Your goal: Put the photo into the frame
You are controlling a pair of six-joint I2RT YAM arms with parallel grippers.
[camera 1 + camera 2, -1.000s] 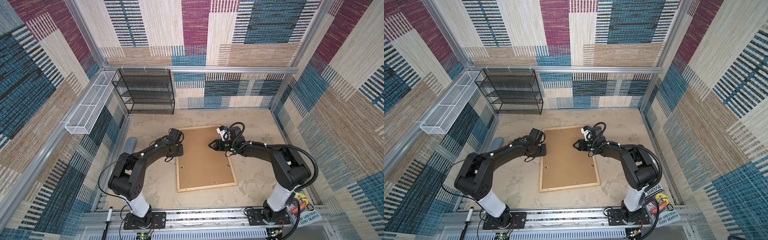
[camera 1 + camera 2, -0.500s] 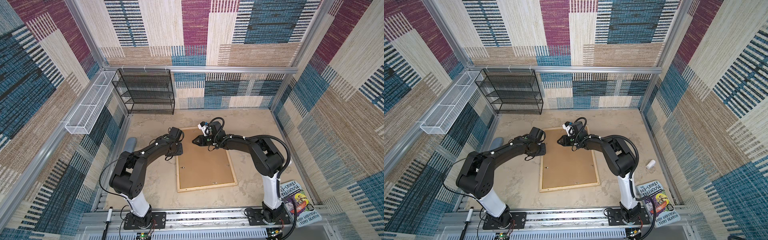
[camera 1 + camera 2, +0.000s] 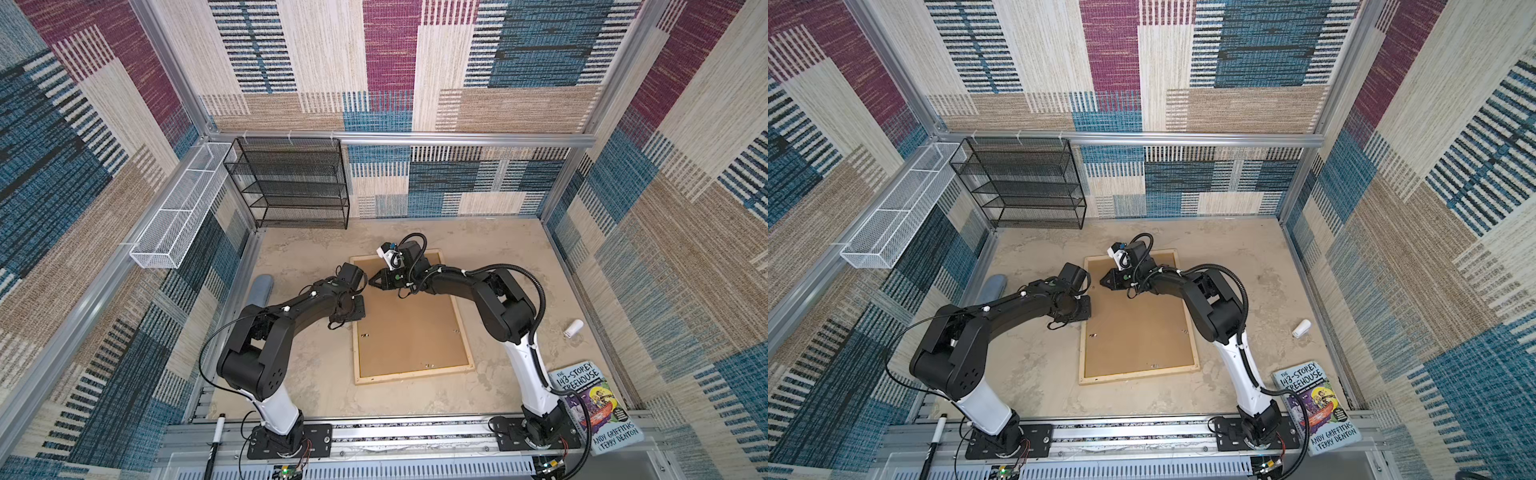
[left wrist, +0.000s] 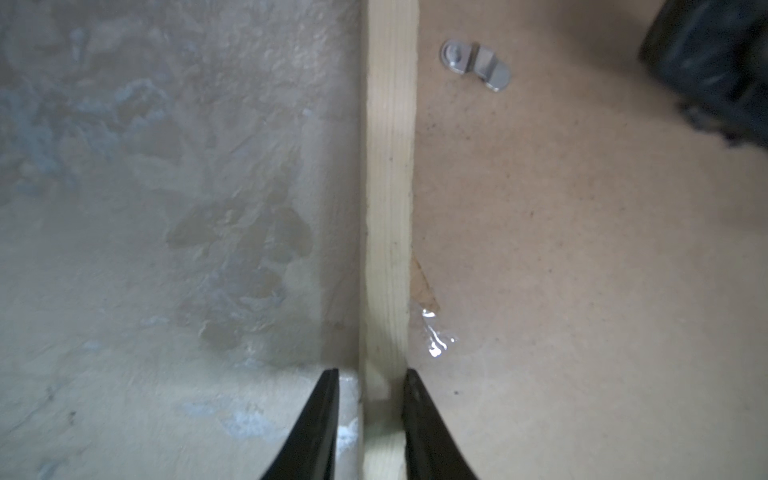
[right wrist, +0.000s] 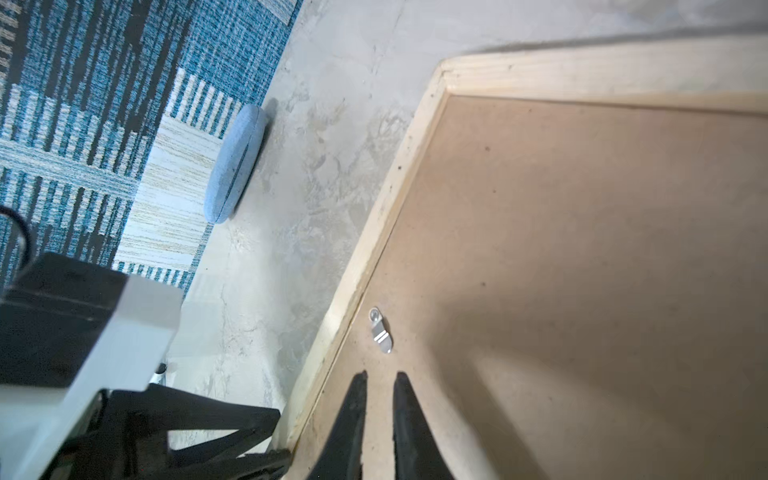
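Swinging leftward across the frame (image 3: 415, 374), the right pincer (image 5: 382, 376) has narrowed to a slit, pinching nothing, above the brown backing board (image 3: 411, 332) beside a metal turn clip (image 5: 380, 330). Meanwhile the left pincer (image 4: 370, 374) straddles the frame's left strip, slightly spread. It lies flat on the counter (image 3: 316, 374). The book (image 3: 594, 411) reads "THE 143-STOREY TREEHOUSE", "ANDY GRIFFITHS", "TERRY DENTON".

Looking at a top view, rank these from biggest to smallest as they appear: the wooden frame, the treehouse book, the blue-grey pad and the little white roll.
1. the frame
2. the book
3. the blue-grey pad
4. the white roll
No close calls here.
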